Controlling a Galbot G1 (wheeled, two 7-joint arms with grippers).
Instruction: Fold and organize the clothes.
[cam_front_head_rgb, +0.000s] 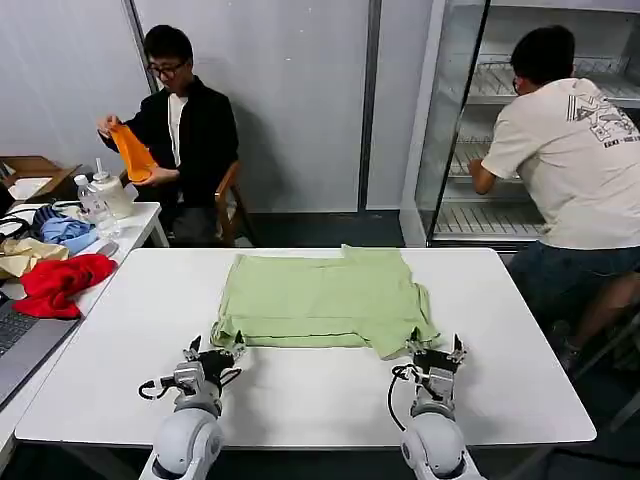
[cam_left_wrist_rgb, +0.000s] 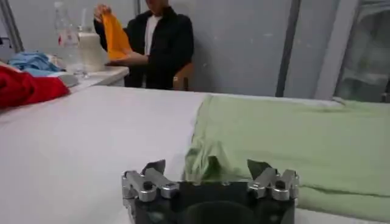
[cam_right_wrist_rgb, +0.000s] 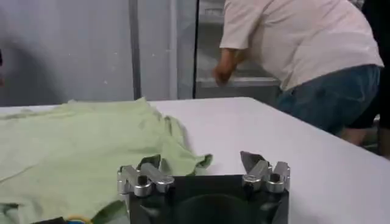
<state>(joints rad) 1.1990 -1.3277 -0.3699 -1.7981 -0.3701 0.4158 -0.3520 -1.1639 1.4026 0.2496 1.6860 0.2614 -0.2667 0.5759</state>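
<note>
Head view: pale green shirt spread flat at centre of the white counter; left pincer lower left, right pincer lower right, both spread open just short of the hem corners. Left wrist view: parted fingers, shirt corner between. Right wrist view: parted fingers, shirt at left.

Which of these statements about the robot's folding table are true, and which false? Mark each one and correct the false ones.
1. The green shirt lies spread flat on the white table. True.
2. The left gripper is shut on the shirt's hem. False: it is open, just short of the near left corner.
3. The right gripper is open near the shirt's near right corner. True.
4. The red garment lies on top of the shirt. False: it sits on the side table, apart from it.
</note>
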